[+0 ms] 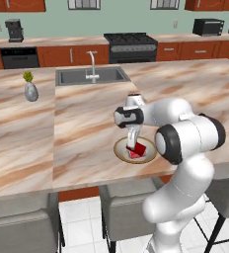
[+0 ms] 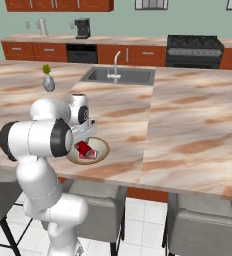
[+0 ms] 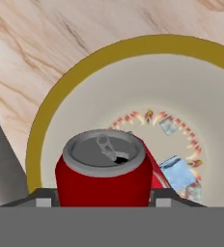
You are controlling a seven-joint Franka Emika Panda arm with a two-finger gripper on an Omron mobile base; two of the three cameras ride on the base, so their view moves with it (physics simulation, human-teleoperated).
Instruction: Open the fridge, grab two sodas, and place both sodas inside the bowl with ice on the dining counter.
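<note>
Counts: 1 bowl (image 1: 121, 152) on the near counter (image 1: 77, 123). 2 red cans: one (image 3: 103, 173) tilted between the fingers, one (image 3: 155, 174) lying just behind it. About 3 ice cubes (image 3: 178, 172). 1 sink (image 1: 92, 76), 1 faucet (image 1: 93, 63), 1 vase (image 1: 31, 91) left. Far wall: 1 stove (image 1: 130, 45), 1 coffee maker (image 1: 14, 30), 1 toaster oven (image 1: 208, 26). 3 grey stools (image 1: 126, 200) near.

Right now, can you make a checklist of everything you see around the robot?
Surface: marbled counter, sink set in it.
Job's things: bowl near the front edge, ice inside; a tilted can over the bowl, a second red can partly hidden behind it.
Clutter: vase.
Gripper: over the bowl, shut on the can.
Cables: nothing seen.
Surroundings: stove, coffee maker, stools.
</note>
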